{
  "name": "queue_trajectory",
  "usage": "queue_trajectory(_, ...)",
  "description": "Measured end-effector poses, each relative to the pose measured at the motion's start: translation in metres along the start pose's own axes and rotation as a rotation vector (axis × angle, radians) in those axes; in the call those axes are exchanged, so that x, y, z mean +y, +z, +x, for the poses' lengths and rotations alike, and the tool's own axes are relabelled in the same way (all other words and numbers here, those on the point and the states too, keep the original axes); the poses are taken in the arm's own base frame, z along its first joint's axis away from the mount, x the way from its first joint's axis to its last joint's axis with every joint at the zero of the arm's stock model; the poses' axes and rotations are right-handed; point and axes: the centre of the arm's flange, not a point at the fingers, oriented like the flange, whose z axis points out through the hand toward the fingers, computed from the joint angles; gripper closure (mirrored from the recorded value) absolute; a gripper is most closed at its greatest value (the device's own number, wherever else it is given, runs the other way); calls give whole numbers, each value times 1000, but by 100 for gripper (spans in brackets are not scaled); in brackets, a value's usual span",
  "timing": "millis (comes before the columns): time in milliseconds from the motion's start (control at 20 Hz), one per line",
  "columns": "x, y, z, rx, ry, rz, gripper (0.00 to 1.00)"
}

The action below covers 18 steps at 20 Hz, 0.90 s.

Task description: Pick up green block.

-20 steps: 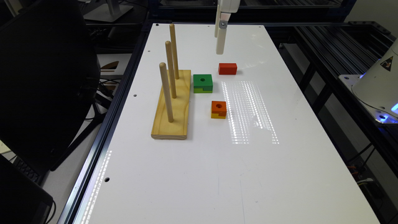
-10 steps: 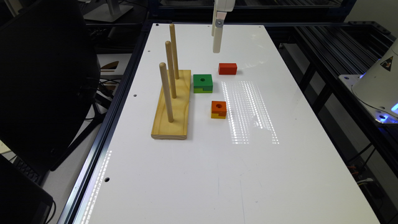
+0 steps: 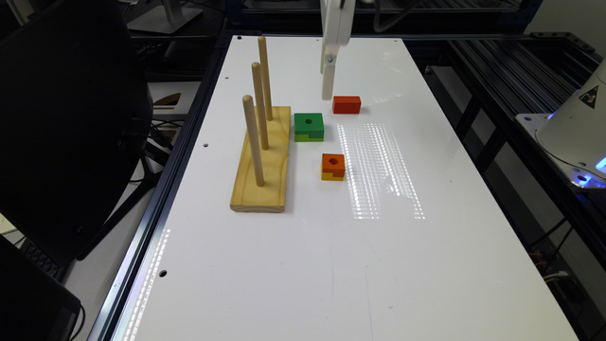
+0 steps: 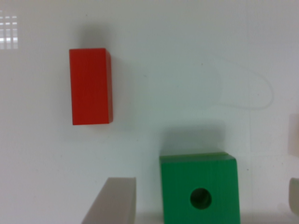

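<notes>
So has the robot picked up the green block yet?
Not yet. The green block sits flat on the white table, beside the wooden peg stand, with nothing gripping it. In hand: the gripper hangs above the table between the green block and the red block. Left to do: line up over the green block, go down, close the fingers, lift.

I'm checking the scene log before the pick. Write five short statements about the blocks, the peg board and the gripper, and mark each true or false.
1. The green block lies on the table between the peg board and the red block. True.
2. The green block is threaded on a peg. False: it sits on the table beside the board.
3. The red block has a centre hole. False: its top is plain.
4. The orange block touches the green block. False: they lie apart.
5. The gripper hangs above the table, holding nothing. True.
</notes>
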Motion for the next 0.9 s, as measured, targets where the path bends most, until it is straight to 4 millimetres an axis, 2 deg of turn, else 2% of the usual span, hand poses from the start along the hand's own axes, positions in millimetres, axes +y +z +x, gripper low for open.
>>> queue_trajectory(550,-2,0,3,4,1,4,0)
queue_trajectory(900,-3,10,4,-6,1,-2,0)
